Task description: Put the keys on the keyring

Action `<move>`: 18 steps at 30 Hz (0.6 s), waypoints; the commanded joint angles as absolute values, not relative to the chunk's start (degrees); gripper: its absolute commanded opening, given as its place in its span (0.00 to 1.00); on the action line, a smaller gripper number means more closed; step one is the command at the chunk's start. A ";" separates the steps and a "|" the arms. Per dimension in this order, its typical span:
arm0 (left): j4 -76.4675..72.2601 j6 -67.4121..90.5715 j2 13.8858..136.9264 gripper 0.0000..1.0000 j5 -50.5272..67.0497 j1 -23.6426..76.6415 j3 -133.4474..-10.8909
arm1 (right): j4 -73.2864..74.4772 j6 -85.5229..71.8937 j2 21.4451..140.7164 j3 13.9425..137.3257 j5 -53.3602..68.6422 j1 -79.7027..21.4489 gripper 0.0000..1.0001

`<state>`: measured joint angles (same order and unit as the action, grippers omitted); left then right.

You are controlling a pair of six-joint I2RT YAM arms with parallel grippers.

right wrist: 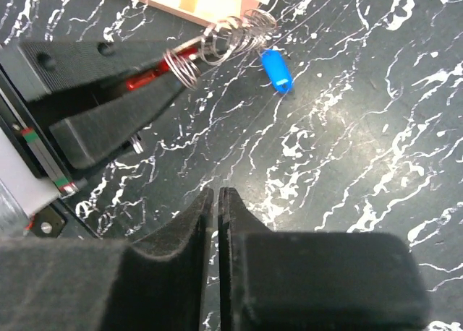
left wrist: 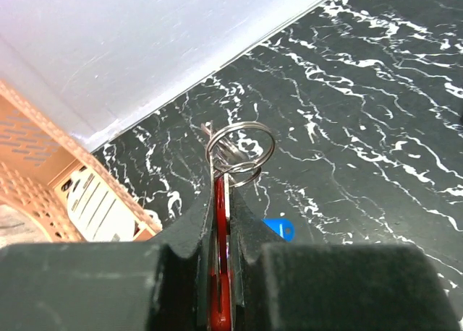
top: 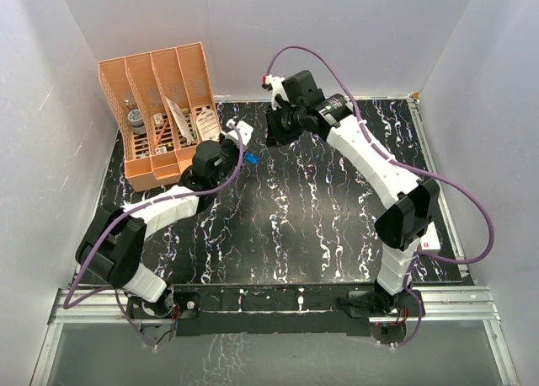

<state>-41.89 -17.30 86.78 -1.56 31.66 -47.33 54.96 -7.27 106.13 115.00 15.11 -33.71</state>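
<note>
Marbled tabletop (top: 286, 226): left gripper (left wrist: 223, 201) pinches the keyring (left wrist: 240, 147), so the empty, pressed-together right gripper (right wrist: 218, 201) should spread, take the blue key (right wrist: 275, 69) just beside the keyring, and thread it.

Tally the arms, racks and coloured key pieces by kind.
Arms: 2, ending in the left tool and right tool
Orange file rack: 1
Blue-headed key: 1
Red piece clamped in left tool: 1
Total: 5

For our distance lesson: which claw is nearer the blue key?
Left. The left claw, gripping the keyring, sits just beside the blue key; the right claw, shut and empty, hangs farther off.
</note>
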 commanded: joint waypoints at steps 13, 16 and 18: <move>-26.47 2.35 79.30 0.00 12.37 30.94 -55.71 | 17.55 -10.97 83.28 84.16 14.67 -33.05 0.33; -25.56 7.73 79.99 0.00 16.36 30.93 -57.41 | 8.03 -10.77 79.56 77.37 14.62 -33.03 0.32; -26.06 11.10 80.34 0.00 19.16 30.95 -58.02 | 3.81 -10.40 77.71 74.04 14.02 -33.01 0.32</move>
